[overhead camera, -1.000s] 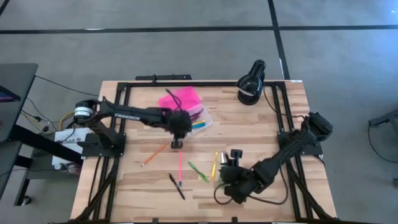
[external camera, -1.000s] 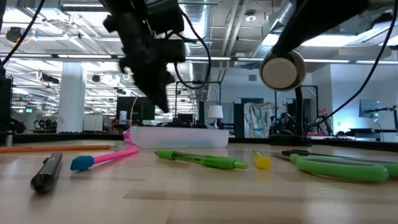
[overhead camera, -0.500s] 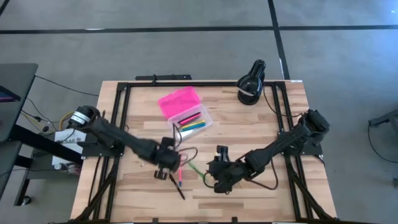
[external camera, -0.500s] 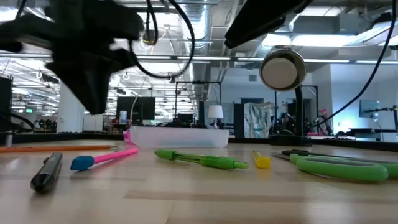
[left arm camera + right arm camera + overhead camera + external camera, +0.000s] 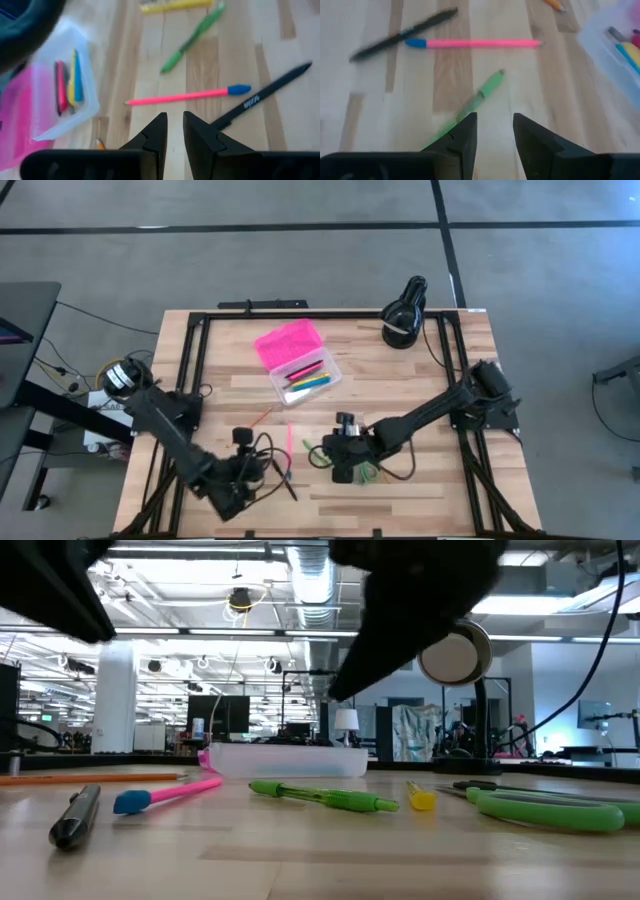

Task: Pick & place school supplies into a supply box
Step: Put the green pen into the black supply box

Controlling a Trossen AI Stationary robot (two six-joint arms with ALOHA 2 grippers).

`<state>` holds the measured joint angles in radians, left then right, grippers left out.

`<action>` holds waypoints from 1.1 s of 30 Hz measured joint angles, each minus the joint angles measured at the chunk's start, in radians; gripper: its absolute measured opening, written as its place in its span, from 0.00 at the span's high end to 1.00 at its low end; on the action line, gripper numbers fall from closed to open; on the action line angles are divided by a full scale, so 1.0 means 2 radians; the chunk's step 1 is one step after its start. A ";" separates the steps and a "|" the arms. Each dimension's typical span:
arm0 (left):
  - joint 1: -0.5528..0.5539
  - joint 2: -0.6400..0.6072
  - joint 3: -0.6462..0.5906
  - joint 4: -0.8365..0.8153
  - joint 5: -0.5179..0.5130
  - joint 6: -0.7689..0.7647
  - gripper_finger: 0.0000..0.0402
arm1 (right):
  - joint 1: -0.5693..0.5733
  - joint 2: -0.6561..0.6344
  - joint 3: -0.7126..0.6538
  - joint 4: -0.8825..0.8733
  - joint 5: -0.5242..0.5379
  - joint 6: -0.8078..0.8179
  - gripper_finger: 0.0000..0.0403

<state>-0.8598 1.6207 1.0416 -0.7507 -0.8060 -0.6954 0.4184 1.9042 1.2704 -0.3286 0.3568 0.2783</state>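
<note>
Just ahead of the right gripper (image 5: 492,131), whose fingers stand a little apart holding nothing, lies the green plastic pen (image 5: 470,105). Beyond it lie the pink pen with a blue cap (image 5: 472,43) and the black pen (image 5: 262,96), whose white lettering is unreadable. The left gripper (image 5: 171,131), narrowly parted and empty, faces these too. Farthest is the clear box with its pink lid (image 5: 288,343), holding coloured pens.

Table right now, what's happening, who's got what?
Neither gripper holds anything. The right gripper hovers open over the green pen. The left gripper, narrowly open, sits at the front near the pink pen and black pen. The supply box lies open with a few pens inside.
</note>
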 joint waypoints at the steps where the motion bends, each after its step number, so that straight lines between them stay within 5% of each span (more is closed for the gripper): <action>1: -0.010 0.000 -0.001 -0.001 -0.018 -0.012 0.86 | -0.003 0.005 0.001 0.006 -0.001 0.001 0.70; 14: -0.083 0.000 -0.067 0.002 -0.140 -0.152 0.86 | -0.005 0.025 0.000 0.076 -0.019 0.068 0.70; 33: -0.083 0.000 -0.072 0.000 -0.141 -0.146 0.86 | -0.007 0.075 0.000 0.097 -0.001 0.084 0.70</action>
<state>-1.0264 1.6207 0.8982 -0.7506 -1.0873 -0.9874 0.4035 2.0548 1.2701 -0.1341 0.3556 0.4472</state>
